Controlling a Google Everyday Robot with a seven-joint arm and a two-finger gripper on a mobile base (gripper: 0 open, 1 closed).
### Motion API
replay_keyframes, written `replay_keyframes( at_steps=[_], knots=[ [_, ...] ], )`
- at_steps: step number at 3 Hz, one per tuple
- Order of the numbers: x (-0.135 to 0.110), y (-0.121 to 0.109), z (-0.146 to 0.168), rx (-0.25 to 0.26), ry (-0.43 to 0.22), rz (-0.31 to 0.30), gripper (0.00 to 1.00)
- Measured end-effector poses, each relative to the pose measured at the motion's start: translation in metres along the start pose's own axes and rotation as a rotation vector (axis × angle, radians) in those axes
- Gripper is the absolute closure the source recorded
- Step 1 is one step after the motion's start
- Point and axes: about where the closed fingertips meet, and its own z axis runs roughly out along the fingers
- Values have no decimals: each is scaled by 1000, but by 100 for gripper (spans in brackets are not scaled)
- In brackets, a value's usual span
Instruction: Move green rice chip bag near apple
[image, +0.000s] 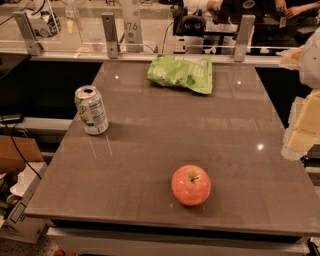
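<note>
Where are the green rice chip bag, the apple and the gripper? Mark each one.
green rice chip bag (181, 73): camera view, middle of the crinkled face.
apple (191, 186): camera view, front skin below the stem.
gripper (303, 124): camera view, pale body at the right edge.

Across the middle of the frame, a glossy grey-brown worktop (150, 135) flecked with small bright reflections of overhead light, closed off along the top by a clear barrier (155, 30) clamped in upright metal brackets (110, 35). Beyond the barrier at upper right, dark equipment (192, 25) and the arms of people (300, 10), with a pale counter and wiring at upper left. At lower left, a black cable (24, 159), a brown cardboard box (17, 150) and a patch of speckled floor (20, 248); at the right edge, the pale blocky pincer (302, 125).
</note>
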Motion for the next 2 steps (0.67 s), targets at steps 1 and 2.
replay_keyframes(
  at_steps=[1,2],
  knots=[
    [0,0,0,0,0,0,0],
    [-4,-11,1,-1,-22,9,0]
  ],
)
